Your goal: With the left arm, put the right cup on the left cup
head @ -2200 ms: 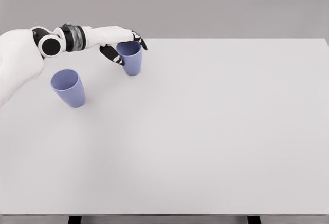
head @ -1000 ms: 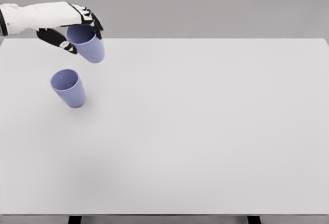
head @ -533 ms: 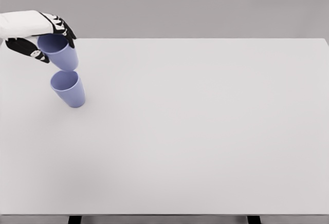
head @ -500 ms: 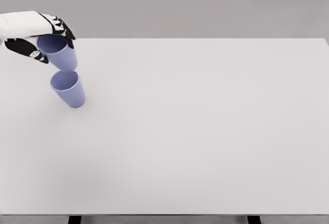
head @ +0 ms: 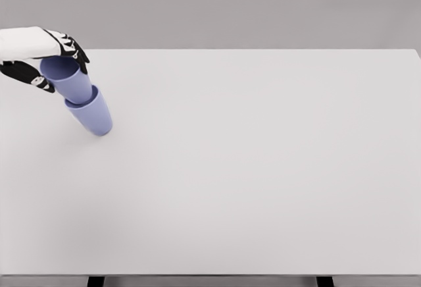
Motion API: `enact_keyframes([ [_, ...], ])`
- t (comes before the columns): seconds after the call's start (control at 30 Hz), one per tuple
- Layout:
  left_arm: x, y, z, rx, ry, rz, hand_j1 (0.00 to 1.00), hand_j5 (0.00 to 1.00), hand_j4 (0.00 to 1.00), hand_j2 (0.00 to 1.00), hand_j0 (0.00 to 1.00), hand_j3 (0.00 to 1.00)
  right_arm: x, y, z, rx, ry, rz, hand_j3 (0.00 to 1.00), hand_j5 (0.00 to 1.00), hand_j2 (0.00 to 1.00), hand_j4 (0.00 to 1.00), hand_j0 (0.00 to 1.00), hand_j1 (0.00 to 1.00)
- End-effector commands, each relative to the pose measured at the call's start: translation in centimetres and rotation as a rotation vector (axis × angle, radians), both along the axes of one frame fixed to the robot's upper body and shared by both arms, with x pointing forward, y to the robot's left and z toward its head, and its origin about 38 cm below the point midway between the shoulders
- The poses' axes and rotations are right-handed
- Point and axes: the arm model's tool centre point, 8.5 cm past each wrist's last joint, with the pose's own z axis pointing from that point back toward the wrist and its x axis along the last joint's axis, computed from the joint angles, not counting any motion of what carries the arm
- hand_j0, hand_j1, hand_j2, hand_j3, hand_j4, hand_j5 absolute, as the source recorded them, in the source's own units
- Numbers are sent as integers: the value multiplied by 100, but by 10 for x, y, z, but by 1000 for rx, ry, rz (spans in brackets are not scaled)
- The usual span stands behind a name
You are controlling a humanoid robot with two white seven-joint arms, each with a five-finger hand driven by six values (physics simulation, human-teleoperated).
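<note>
Currently the left hand [head: 41, 60] has its black-tipped fingers [head: 74, 47] curled around the rim of the upper periwinkle-blue tapered plastic cup [head: 68, 79], thumb on the near side and the rest over the far side. The held cup's base sits inside the mouth of the 2nd periwinkle-blue tapered plastic cup [head: 95, 114], directly below and slightly right of the hand; both lean the same way in this view, bases angled toward the lower right. The lower cup stands on the plain white desk [head: 263, 168].

Handling, judged: thin-walled, light, stiff cups with smooth sides, likely slippery, so a rim grip near the top looks right; hard squeezing could deform or pop the cup loose. The taper should self-centre the nesting, but the light lower cup could tip or slide if pushed sideways.

Surroundings: nothing else lies near the hand; the desk surface to its right is open, with no obstacle to withdrawal. The right arm does not show.
</note>
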Motion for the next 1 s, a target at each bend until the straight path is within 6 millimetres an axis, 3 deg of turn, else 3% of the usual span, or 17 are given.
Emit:
enact_keyframes([
  [0.0,-2,-3,1,-9,1,-7,59,59,59,59,59,59,0,0,0,1,0,1,100,100,100,100,100,100],
  [0.2,-9,-10,4,-37,5,-34,60,60,60,60,60,60,0,0,0,1,0,1,100,100,100,100,100,100],
  [0.23,-11,-14,5,-40,5,-48,77,77,77,77,77,77,0,0,0,1,0,1,100,100,100,100,100,100],
  [0.27,-11,-14,4,-40,7,-48,82,82,82,82,82,82,0,0,0,1,0,1,100,100,100,100,100,100],
  [0.3,-12,-11,5,-39,5,-40,95,95,95,95,95,95,0,0,0,1,0,1,100,100,100,100,100,100],
  [0.37,-13,-8,5,-39,3,-34,100,100,100,100,100,100,0,0,0,1,0,1,100,100,100,100,100,100],
  [0.77,-17,-5,8,-40,-1,-30,100,100,100,100,100,100,0,0,0,1,0,1,100,100,100,100,100,100],
  [0.9,-45,-32,34,-184,7,-125,100,100,100,100,100,100,0,0,0,1,0,1,100,100,100,100,100,100],
  [0.97,-74,-77,42,-285,60,-275,100,100,100,100,100,100,0,0,0,1,0,1,100,100,100,100,100,100],
])
